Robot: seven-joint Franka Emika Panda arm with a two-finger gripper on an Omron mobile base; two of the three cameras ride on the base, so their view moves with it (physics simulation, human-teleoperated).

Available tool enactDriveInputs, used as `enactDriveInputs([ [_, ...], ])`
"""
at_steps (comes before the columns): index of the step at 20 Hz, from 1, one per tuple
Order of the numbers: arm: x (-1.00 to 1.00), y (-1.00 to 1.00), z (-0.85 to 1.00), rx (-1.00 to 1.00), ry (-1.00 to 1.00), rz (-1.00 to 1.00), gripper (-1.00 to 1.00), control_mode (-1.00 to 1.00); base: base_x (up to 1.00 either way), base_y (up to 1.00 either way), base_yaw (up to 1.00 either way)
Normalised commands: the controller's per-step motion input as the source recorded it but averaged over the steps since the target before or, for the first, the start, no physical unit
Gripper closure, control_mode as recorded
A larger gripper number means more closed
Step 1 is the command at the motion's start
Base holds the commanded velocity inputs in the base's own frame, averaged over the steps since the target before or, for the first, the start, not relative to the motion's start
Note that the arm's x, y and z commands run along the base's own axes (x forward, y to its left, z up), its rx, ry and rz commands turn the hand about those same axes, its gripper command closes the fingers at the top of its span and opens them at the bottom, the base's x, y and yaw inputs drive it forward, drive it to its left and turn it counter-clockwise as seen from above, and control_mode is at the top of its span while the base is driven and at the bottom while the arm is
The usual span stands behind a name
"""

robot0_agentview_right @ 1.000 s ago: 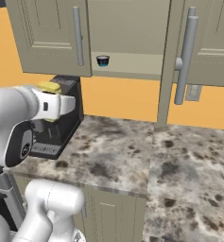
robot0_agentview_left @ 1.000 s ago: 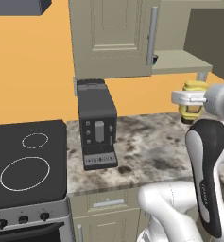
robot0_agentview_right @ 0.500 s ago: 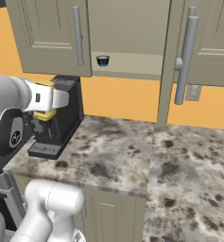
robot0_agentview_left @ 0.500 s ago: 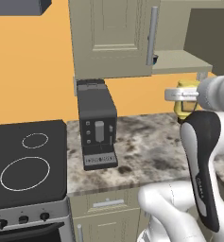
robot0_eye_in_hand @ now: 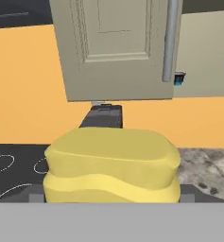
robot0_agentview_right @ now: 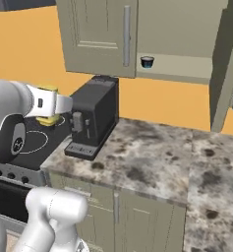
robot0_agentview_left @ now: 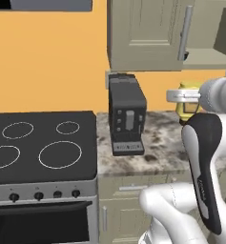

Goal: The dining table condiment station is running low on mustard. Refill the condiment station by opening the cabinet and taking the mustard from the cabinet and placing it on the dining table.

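Swung leftward toward the coffee machine, gripper clamps the mustard

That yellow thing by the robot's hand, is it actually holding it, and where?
Yes, the gripper holds the mustard, clamped across its body from both sides.

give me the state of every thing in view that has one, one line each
mustard: held in the gripper, lifted off the counter
gripper: closed on the mustard, jaws wide around it
cabinet: open, shelf exposed
left cabinet door: closed, bar handle facing the room
small dark cup: upright on the cabinet shelf
coffee machine: upright on the marble counter
stove: burners bare
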Motion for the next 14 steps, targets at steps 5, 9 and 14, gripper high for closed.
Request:
enactDriveInputs([
  [5,0.0,0.0,0.0,0.0,0.0,0.0,1.0,1.0,-0.45,0.41,0.66],
  [9,0.0,0.0,0.0,0.0,0.0,0.0,1.0,1.0,-0.26,0.07,0.81],
  [14,0.0,0.0,0.0,0.0,0.0,0.0,1.0,1.0,-0.02,0.0,0.81],
])
